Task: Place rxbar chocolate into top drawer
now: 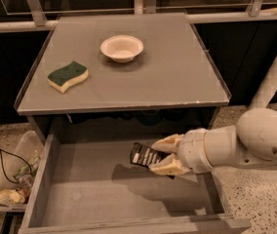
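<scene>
The rxbar chocolate [144, 156] is a small black bar with pale lettering, held between my gripper's cream fingers [166, 143]. My gripper [159, 155] is shut on it and hangs over the open top drawer [85, 199], right of its middle and well above the floor. The bar sticks out to the left of the fingers and casts a shadow on the drawer bottom. The drawer is a wide shallow grey box pulled out below the table.
On the grey table top [172, 77] sit a green-and-yellow sponge [68, 75] at the left and a white bowl [121, 48] at the back middle. A bag with wrappers [12, 186] and a black cable lie on the floor at the left.
</scene>
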